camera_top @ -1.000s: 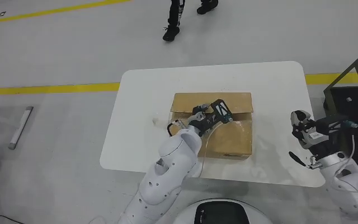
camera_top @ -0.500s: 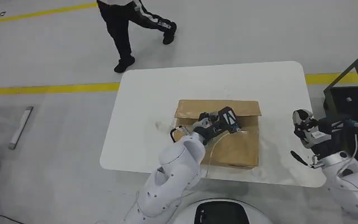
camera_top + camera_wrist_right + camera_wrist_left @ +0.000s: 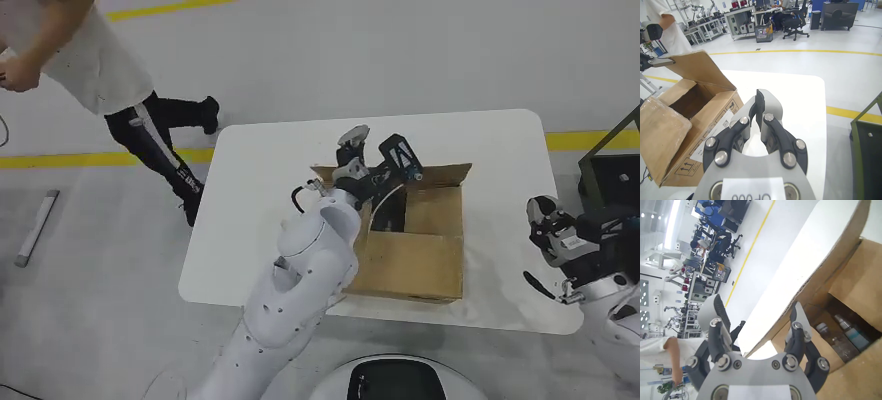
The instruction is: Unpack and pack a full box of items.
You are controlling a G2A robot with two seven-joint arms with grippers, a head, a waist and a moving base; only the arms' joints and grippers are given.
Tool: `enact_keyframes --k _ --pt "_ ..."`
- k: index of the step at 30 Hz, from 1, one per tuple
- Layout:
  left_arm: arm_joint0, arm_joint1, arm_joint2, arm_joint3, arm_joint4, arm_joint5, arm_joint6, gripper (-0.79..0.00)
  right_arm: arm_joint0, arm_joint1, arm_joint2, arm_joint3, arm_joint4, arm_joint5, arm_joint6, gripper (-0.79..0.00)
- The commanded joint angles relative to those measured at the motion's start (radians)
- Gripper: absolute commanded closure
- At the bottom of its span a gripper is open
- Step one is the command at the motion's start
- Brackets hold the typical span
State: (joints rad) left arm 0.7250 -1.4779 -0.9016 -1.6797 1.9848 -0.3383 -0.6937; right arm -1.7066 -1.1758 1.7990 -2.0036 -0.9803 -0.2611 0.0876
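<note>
The cardboard box (image 3: 412,268) sits on the white table (image 3: 500,140), partly open. Its far flap (image 3: 694,70) stands up at a tilt, while the near flap (image 3: 662,123), glossy with tape, lies flat over the half of the box closest to the robot. The left gripper (image 3: 376,143) is at the box's far edge with its fingers spread wide, straddling the raised flap's edge without clamping it. Down inside the open half of the box lie small bottles (image 3: 848,328), one with a bluish body and one with a white cap. The right gripper (image 3: 757,102) hangs over the table well apart from the box's right side, fingers pressed together on nothing.
</note>
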Motion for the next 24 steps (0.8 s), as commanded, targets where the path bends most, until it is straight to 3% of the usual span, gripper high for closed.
enact_keyframes --k 1,8,16,24 --pt "-0.033 -0.006 0.002 0.050 0.010 0.019 0.004 -0.785 -0.005 0.000 0.005 0.000 0.002 0.000 -0.001 0.000" --pt "-0.122 -0.031 0.018 0.239 0.045 0.096 0.031 -0.785 -0.026 -0.001 0.017 -0.004 0.006 -0.003 -0.009 0.000" --pt "-0.199 -0.066 0.058 0.424 0.032 0.118 0.038 -0.785 -0.043 -0.003 0.023 -0.012 0.005 -0.002 -0.011 0.000" --pt "-0.237 -0.097 0.087 0.534 0.007 0.110 0.005 -0.785 -0.051 -0.004 0.031 -0.015 0.010 -0.006 -0.013 0.000"
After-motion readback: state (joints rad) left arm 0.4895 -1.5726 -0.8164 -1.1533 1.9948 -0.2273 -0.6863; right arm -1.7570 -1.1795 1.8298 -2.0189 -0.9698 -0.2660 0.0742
